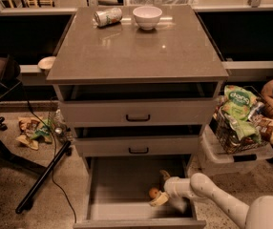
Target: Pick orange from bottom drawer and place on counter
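Observation:
The orange (153, 192) lies on the grey floor of the open bottom drawer (122, 185), right of its middle. My gripper (159, 187) reaches into the drawer from the right on a white arm (213, 197). One finger shows above the orange and one pale finger (158, 199) below it, so the fruit sits between them. The counter (136, 46) is the glossy grey-brown top of the cabinet, well above.
A white bowl (147, 17) and a tipped can (108, 16) sit at the counter's back. Two shallower drawers with black handles (138, 118) stand slightly open above. A basket of snack bags (239, 123) is at the right; black stand legs (41, 175) and litter at the left.

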